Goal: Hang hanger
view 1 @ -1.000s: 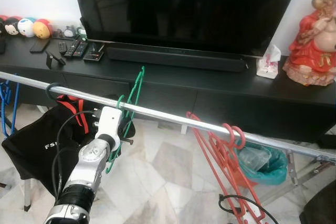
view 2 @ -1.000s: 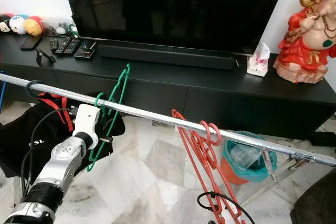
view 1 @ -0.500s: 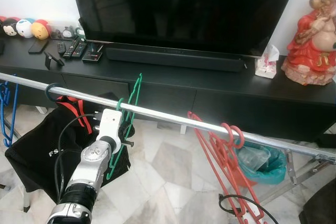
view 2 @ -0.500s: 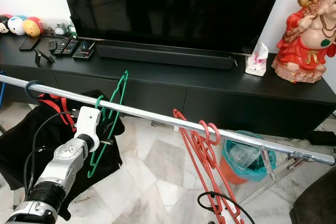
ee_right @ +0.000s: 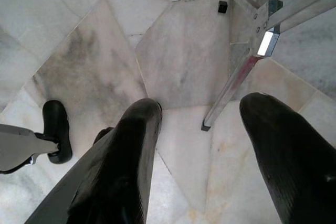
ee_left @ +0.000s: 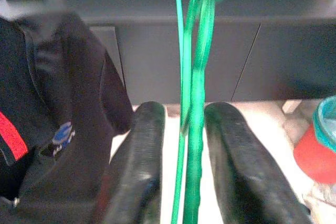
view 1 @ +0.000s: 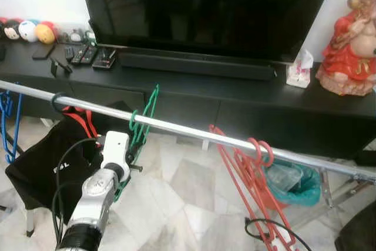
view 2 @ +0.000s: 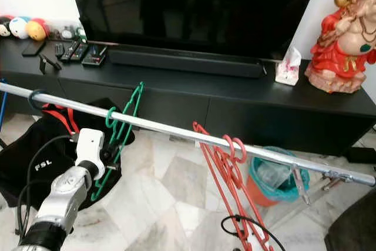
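The silver rail (view 1: 194,132) now carries the green hanger (view 1: 141,127) by its hook. At its seven o'clock, the left gripper (ee_left: 184,145) has dropped back, fingers parted around the frame without gripping: hanging looks done. The right gripper (ee_right: 202,145) idles, fingers apart.

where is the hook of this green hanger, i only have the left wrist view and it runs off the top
Observer: The green hanger has its hook over the silver rail, as the head views show.
Operator: anything close to it on the rail
Observer: A bunch of red hangers hangs further along to the robot's right, apart from it.
Operator: and the right hand
Observer: The right hand is open, low over the marble floor, beside a metal leg of the rack.
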`<state>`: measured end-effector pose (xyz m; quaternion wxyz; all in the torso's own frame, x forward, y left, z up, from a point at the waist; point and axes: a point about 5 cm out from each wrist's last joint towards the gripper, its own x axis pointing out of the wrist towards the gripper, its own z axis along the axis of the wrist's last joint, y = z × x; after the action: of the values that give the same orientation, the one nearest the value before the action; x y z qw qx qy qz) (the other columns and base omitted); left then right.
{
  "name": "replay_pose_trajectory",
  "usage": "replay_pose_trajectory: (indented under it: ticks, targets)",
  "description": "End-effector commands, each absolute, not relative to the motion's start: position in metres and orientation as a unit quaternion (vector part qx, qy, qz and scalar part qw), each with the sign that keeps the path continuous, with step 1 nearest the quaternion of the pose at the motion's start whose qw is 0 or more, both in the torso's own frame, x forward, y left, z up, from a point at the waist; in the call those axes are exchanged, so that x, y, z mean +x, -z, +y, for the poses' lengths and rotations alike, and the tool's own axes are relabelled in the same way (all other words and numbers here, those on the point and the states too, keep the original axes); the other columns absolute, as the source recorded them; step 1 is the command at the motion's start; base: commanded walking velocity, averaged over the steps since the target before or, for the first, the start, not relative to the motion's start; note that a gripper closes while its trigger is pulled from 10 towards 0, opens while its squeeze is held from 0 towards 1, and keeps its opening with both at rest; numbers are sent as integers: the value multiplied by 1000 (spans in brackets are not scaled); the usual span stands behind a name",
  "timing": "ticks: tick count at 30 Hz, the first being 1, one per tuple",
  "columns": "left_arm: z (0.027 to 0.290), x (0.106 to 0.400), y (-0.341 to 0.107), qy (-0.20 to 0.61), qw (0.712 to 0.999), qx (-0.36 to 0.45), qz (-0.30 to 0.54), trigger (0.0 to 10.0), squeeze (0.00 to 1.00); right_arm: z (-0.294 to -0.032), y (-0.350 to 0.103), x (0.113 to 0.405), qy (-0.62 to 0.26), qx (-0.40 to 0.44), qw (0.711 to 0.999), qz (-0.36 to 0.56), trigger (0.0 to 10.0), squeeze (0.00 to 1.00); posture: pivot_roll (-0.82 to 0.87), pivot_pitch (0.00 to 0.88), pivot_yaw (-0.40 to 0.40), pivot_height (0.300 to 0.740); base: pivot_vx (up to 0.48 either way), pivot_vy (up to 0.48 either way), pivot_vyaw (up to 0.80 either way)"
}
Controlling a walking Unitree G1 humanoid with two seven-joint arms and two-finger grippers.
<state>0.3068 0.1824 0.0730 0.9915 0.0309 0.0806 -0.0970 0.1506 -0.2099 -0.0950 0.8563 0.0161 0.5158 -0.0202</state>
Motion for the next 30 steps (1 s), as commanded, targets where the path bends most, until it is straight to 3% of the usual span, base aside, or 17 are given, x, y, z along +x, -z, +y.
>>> replay_pose_trajectory:
  ticks: [1,9,18,30]
  targets:
    - [184,305,-81,94,994,25,54,10000,976,-211,95,149,22,16,855,518,10000,0,152,0,-60,740,0,0,0]
    - [179,288,-97,136,991,-6,4,10000,949,-211,95,149,25,17,856,516,10000,0,154,0,-59,740,0,0,0]
    - [187,256,-104,167,986,12,13,10000,980,-212,95,148,23,17,856,517,10000,0,160,0,-58,740,0,0,0]
    - [222,206,-89,93,994,16,55,10000,976,-212,96,147,21,14,854,519,10000,0,169,0,-51,740,0,0,0]
